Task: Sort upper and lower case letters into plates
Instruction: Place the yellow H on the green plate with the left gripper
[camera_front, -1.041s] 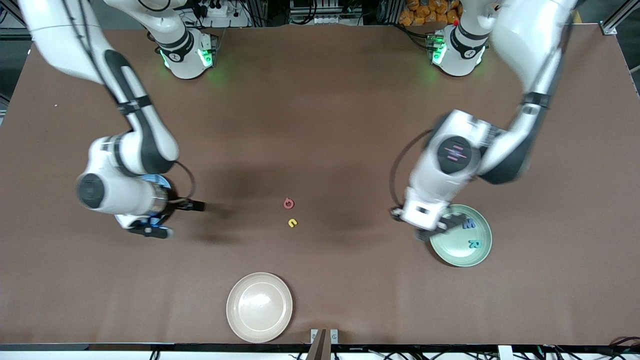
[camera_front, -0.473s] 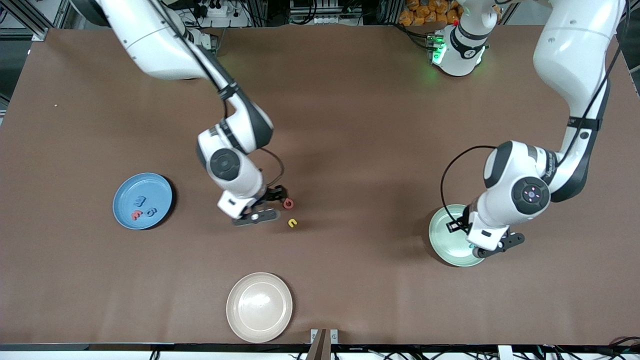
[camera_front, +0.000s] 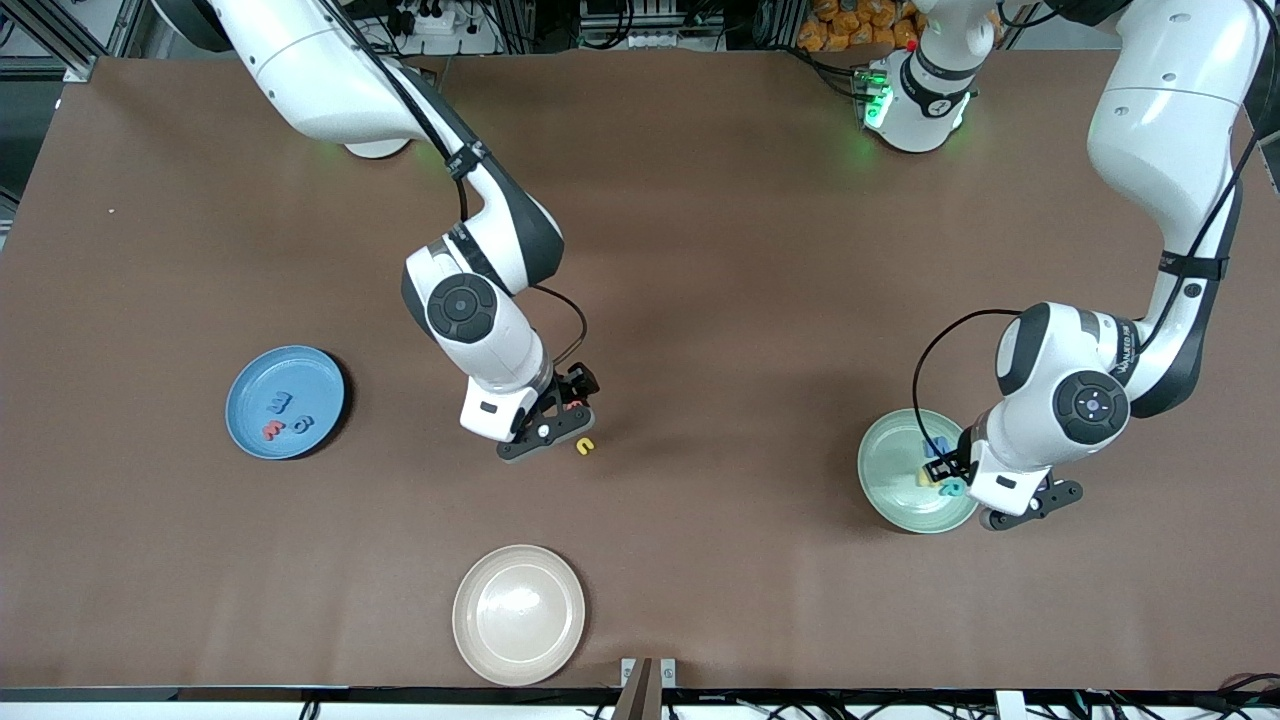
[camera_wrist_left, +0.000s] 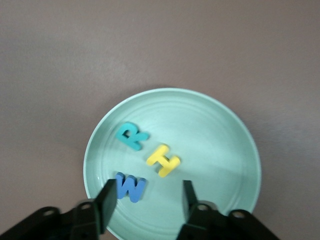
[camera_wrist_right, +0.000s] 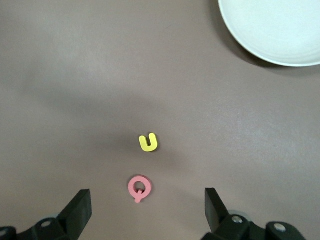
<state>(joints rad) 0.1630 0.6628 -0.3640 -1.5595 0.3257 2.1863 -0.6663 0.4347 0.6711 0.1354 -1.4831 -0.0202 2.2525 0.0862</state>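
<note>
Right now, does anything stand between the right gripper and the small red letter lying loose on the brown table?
Nothing visible does. The right gripper hangs open right above the small red letter, with bare brown table between its fingers. The only neighbour, a small yellow letter, lies beside it, apart and nearer the front camera.

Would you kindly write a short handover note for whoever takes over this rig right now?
Left hand: open, empty, over the green plate.
Right hand: open, empty, over the red Q at mid-table.
Done: teal R, yellow H and blue W lie in the green plate; three letters lie in the blue plate.
Left: red Q and yellow u lie loose on the table. The cream plate holds nothing.
</note>
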